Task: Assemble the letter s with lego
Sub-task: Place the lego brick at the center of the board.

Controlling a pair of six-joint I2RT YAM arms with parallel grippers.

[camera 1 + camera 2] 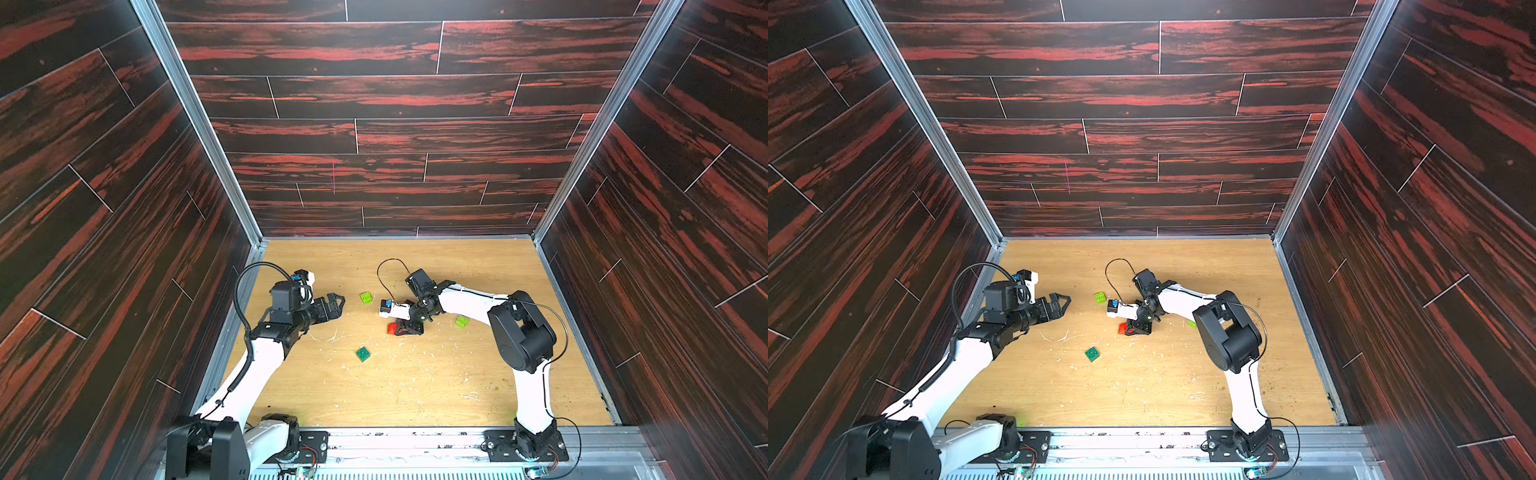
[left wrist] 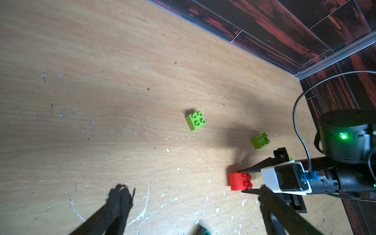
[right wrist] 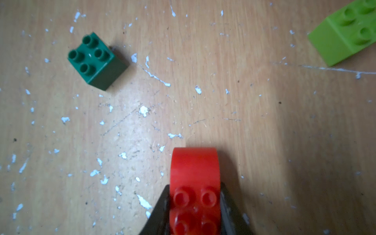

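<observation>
One red brick (image 3: 195, 173), clamped inside right gripper (image 2: 242, 181)

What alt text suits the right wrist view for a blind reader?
The right gripper is shut on a red brick over a scuffed wooden table. A dark green brick and a partly cropped lime green brick sit apart.

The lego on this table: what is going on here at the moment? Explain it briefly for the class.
The right gripper is shut on the red brick, low over the table. The left gripper is open and empty, off to one side. The dark green brick and three lime green bricks lie loose and apart from each other. No bricks are joined yet.
</observation>
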